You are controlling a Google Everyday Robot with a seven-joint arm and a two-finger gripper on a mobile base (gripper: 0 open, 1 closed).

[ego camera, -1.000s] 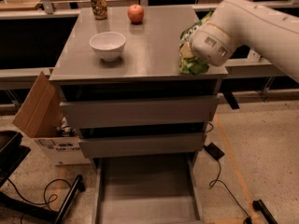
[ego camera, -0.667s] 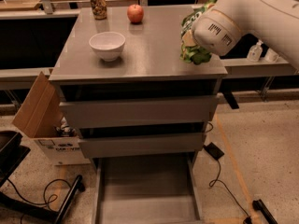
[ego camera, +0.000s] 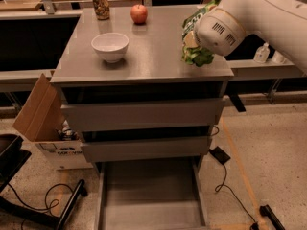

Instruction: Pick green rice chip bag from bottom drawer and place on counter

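The green rice chip bag [ego camera: 195, 55] is crumpled in my gripper [ego camera: 191, 40], just above the right side of the grey counter [ego camera: 153, 51]. The gripper is shut on the bag, and my white wrist covers part of the bag. I cannot tell whether the bag's lower edge touches the counter. The bottom drawer [ego camera: 148, 195] is pulled out below, and its grey floor is bare. The two upper drawers are closed.
On the counter stand a white bowl [ego camera: 110, 46], a red apple [ego camera: 139, 14] and a can [ego camera: 100, 4]. A cardboard box [ego camera: 41, 114] sits on the floor left of the cabinet. Cables [ego camera: 225, 176] and a black base [ego camera: 9, 152] lie on the floor.
My gripper has carried the bag up from the counter's front right edge and a little farther in over the counter top. Nothing else has moved.
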